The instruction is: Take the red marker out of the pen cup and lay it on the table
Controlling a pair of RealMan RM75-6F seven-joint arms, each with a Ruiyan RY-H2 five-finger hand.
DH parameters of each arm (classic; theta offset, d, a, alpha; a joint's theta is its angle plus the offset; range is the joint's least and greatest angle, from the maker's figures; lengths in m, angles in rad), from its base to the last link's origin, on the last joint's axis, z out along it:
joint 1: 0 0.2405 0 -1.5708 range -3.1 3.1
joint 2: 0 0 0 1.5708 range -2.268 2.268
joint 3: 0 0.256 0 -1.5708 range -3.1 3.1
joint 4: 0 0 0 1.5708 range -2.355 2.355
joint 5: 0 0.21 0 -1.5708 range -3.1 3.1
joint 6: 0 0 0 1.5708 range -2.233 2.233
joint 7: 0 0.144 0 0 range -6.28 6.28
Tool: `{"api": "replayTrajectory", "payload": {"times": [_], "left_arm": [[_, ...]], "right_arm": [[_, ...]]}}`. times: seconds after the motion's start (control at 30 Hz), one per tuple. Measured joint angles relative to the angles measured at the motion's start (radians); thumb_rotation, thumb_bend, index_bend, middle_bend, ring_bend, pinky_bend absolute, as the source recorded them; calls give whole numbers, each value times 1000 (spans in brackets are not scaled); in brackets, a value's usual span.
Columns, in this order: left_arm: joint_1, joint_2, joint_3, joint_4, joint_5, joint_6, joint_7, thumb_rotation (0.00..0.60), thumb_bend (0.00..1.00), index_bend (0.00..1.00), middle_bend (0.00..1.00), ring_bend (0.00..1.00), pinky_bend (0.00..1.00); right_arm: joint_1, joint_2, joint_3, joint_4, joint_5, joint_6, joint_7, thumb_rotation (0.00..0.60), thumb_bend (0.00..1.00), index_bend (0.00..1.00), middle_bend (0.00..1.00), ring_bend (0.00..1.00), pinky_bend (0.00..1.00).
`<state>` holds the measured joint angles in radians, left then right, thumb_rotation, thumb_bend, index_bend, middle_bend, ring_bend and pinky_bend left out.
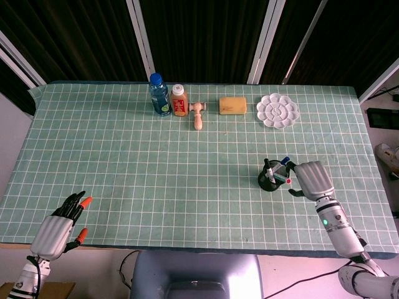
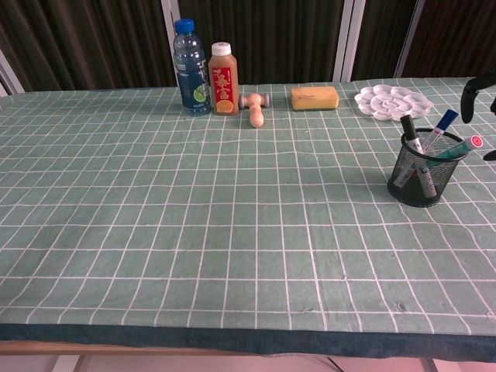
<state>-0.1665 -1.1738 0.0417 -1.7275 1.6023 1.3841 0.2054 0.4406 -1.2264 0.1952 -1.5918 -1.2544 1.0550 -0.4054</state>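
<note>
Just right of the pen cup (image 1: 273,178), my right hand (image 1: 310,179) hovers, fingers (image 2: 470,94) spread and holding nothing. The red marker (image 2: 456,147) leans out over the cup's rim toward me, its smooth round cap slippery, I'd guess. The black wire-mesh cup looks light; a clumsy pull could tip it or drag out the neighbouring markers. My left hand (image 1: 59,228) rests open near the gridded cloth surface's (image 1: 156,162) edge.

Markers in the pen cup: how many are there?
3, all standing in the pen cup: a black-capped marker on the left, a blue-capped marker in the middle, and the red marker leaning right, toward the right hand. The mesh could hide others.
</note>
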Motion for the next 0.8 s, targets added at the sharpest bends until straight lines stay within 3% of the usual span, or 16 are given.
{"api": "replayTrajectory", "payload": {"times": [0.37, 0.8], "left_arm": [[0, -2, 0, 0, -2, 0, 3, 600, 389, 109, 0, 42, 349], [-2, -4, 0, -1, -5, -5, 6, 600, 389, 109, 0, 42, 348]], "right_arm": [[29, -27, -18, 45, 26, -19, 11, 600, 406, 609, 1000, 1000, 1000], [52, -53, -30, 90, 28, -20, 51, 600, 457, 624, 1000, 1000, 1000]]}}
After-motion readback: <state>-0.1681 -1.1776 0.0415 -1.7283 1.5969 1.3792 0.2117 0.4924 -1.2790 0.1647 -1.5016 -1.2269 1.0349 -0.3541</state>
